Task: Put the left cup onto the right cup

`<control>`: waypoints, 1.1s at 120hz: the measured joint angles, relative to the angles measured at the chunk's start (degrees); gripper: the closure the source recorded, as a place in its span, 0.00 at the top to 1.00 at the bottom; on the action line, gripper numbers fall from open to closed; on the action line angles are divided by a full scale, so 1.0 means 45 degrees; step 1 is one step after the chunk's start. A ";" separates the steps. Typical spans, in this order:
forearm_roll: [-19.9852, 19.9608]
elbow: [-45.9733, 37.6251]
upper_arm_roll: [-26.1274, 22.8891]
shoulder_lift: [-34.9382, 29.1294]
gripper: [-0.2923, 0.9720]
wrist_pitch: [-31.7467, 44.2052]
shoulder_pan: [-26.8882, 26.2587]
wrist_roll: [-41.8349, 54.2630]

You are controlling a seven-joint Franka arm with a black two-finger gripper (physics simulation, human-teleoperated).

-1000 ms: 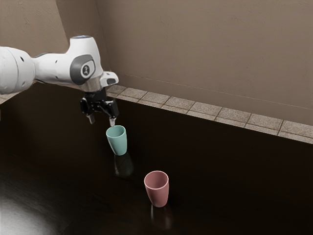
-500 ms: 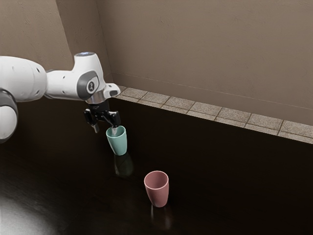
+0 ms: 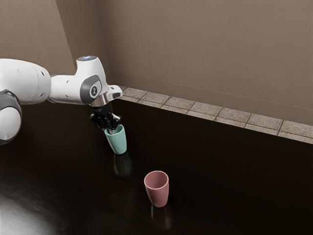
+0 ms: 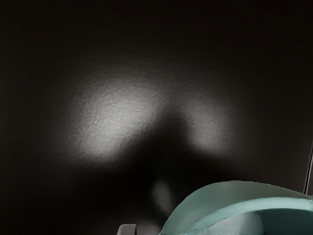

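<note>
The teal cup (image 3: pixel 117 140) stands upright on the dark table (image 3: pixel 230 166), toward the exterior view's left. My gripper (image 3: pixel 111 129) has come down on its rim on the arm's side, with the fingers drawn close on either side of the cup wall, one inside and one outside. In the wrist view the teal cup's rim (image 4: pixel 234 205) lies just under my hand, and one fingertip (image 4: pixel 127 229) shows beside its outer wall. The pink cup (image 3: pixel 156 188) stands upright, nearer the camera and to the right of the teal one, untouched.
A strip of tan tiles (image 3: pixel 205 108) runs along the table's far edge below the beige wall. Open dark tabletop surrounds both cups, and the gap between them is about one cup's width.
My hand came down from above the teal cup to its rim. The fingers, spread wide before, have closed on the cup's wall. Neither cup has moved.
</note>
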 joint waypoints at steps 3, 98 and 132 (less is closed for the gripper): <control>-0.0001 0.0000 -0.0007 0.0006 0.21 0.0014 0.0000 -0.0022; 0.0391 -0.0324 -0.0825 -0.2794 0.15 -0.0823 -0.2286 -0.1027; 0.0105 -0.2563 -0.1596 -0.4362 0.15 -0.1173 -0.3310 -0.2015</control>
